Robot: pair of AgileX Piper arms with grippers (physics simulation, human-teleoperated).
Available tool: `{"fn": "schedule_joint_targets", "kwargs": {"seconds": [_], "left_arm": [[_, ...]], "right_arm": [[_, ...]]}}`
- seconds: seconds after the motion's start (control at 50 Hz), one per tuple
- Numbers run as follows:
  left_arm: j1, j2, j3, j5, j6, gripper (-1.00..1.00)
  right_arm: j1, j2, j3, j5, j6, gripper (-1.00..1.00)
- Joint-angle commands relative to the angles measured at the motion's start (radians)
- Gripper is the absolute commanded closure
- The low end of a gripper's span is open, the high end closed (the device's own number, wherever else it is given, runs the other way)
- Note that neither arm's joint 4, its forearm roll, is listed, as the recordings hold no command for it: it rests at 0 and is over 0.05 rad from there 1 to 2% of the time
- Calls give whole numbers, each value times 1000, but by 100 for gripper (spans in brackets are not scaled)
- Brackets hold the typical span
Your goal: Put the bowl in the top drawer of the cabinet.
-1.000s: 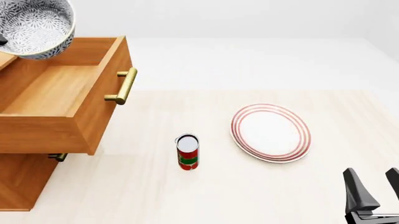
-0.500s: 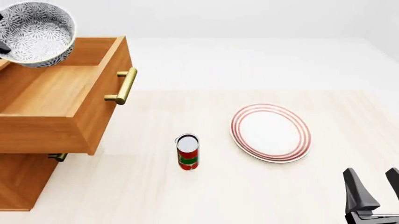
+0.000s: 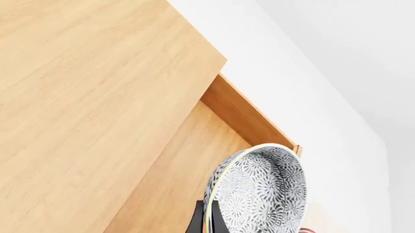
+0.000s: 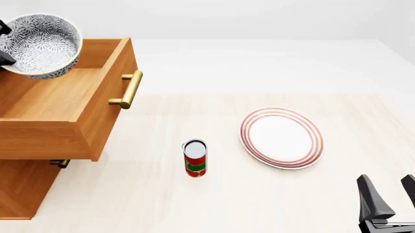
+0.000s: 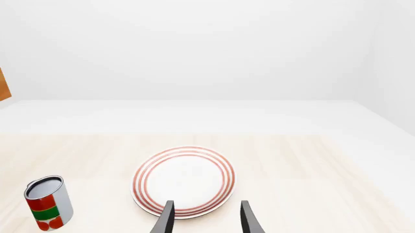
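Starting at the left of the front view, our left gripper (image 4: 5, 46) barely shows at the frame's edge, its dark fingers pinched on the rim of the round, deep white bowl with the dense blue-grey floral speckle (image 4: 42, 44). The bowl hangs tilted above the back of the open top drawer (image 4: 61, 104), a large light-brown wooden box with a brass bar handle (image 4: 128, 89), pulled out of the light-brown wooden cabinet (image 4: 19, 187).

To finish well, we should level the bowl, lower it until its base is near the drawer floor, and only then release — a drop from this height could tip it onto its side.

Further right stand a red-and-green tin can (image 4: 195, 158) and a flat white plate with red rings (image 4: 281, 138), both well apart from the drawer. Our right gripper (image 4: 389, 194) rests low at the right, fingers spread and empty.

The left wrist view shows the fingers (image 3: 198, 221) clamping the rim — a detail the front view cuts off; the right wrist view sees only can and plate.
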Motion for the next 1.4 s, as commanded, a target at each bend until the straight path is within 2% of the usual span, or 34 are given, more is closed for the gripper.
{"fn": "schedule_joint_targets", "kwargs": {"seconds": [0.02,0.3,1.4], "left_arm": [[3,14,20,-27,12,100],[5,25,66,-60,20,100],[-2,72,116,-127,28,100]], "right_arm": [[0,0,0,0,0,-100],[0,0,0,0,0,-100],[0,0,0,0,0,-100]]}}
